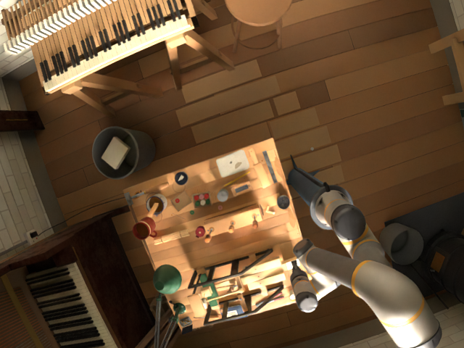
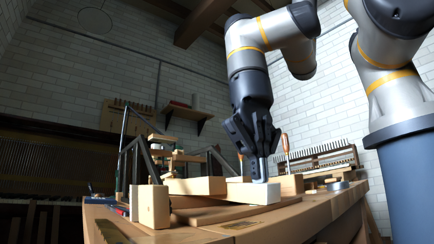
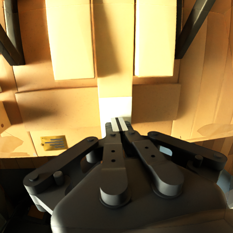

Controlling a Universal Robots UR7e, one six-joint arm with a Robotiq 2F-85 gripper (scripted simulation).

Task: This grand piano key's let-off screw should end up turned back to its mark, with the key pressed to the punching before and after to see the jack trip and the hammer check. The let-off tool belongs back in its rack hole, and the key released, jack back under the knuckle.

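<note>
At the near end of the workbench the piano key (image 2: 253,192) (image 3: 115,93) lies between two wooden blocks, its white front end tilted down toward the bench. My gripper (image 2: 259,179) (image 3: 118,124) is closed and empty, with its fingertips down on the white top of the key. Behind the key stands the black action frame (image 2: 142,164) (image 1: 232,284), and its inner parts are too small to make out. Tools with wooden handles (image 2: 285,145) (image 1: 255,223) stand upright in the rack block (image 2: 288,183) farther along the bench.
A brick wall with a shelf (image 2: 185,113) and a tool board stands behind the bench. A green lamp (image 1: 167,279), a red mug (image 1: 144,228) and small tins (image 1: 201,199) crowd the bench top. A wooden block (image 2: 150,206) stands at the near corner. A grey bin (image 1: 121,151) sits on the floor.
</note>
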